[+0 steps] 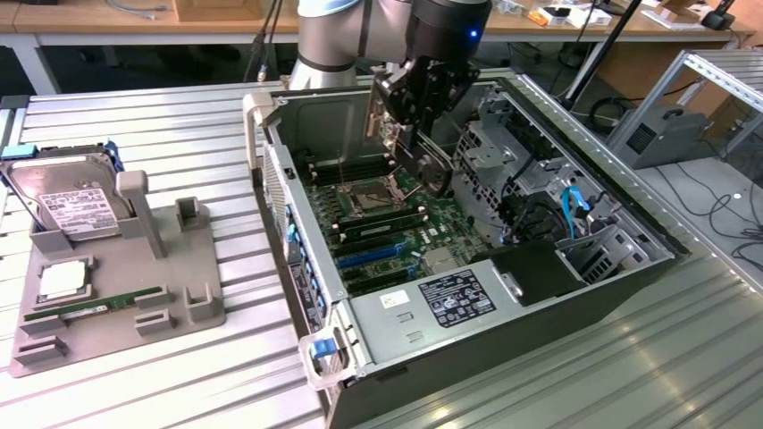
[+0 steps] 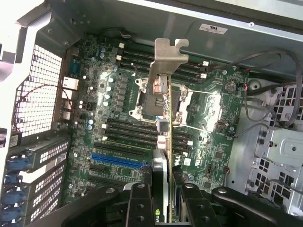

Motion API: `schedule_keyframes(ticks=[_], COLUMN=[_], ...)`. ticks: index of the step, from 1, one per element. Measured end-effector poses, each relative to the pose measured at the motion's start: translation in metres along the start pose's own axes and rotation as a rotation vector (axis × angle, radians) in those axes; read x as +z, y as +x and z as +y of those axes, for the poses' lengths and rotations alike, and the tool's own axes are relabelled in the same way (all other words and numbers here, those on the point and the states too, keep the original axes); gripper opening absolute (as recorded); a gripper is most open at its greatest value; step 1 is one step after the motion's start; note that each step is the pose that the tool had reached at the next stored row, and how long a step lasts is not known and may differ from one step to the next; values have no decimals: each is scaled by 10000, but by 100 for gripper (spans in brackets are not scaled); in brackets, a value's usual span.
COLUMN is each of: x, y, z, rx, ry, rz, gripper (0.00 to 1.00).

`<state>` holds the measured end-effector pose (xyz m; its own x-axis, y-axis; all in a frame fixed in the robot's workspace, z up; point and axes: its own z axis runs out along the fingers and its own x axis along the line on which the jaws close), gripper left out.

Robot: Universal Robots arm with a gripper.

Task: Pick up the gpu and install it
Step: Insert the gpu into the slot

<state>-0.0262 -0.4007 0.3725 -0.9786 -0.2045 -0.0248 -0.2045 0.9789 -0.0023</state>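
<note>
In the exterior view the hand (image 1: 412, 98) is clamped on the gpu (image 1: 430, 163), held above the motherboard (image 1: 381, 228) inside the open case (image 1: 322, 125); in the wrist view its bracket (image 2: 168, 56) hangs over the processor socket (image 2: 144, 99), so installing calls for lining it up with a slot.

An open computer case (image 1: 316, 134) lies on its side on a slatted metal table (image 1: 179, 116). Its green motherboard (image 2: 118, 109) shows a CPU socket (image 2: 142, 97), rows of black slots (image 2: 130, 132) and one blue slot (image 2: 116, 161). On the exterior view's left, apart from the case, a grey holder (image 1: 179, 268) carries a tilted silver hard drive (image 1: 74, 201), a CPU chip (image 1: 60, 281) and a green RAM stick (image 1: 96, 307).
</note>
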Motion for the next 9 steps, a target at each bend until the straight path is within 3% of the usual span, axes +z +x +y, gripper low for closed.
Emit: schedule_keyframes(ticks=[9], x=[0], y=[0], z=[0], rx=[-725], ry=[-19], rz=[-2], gripper=[27])
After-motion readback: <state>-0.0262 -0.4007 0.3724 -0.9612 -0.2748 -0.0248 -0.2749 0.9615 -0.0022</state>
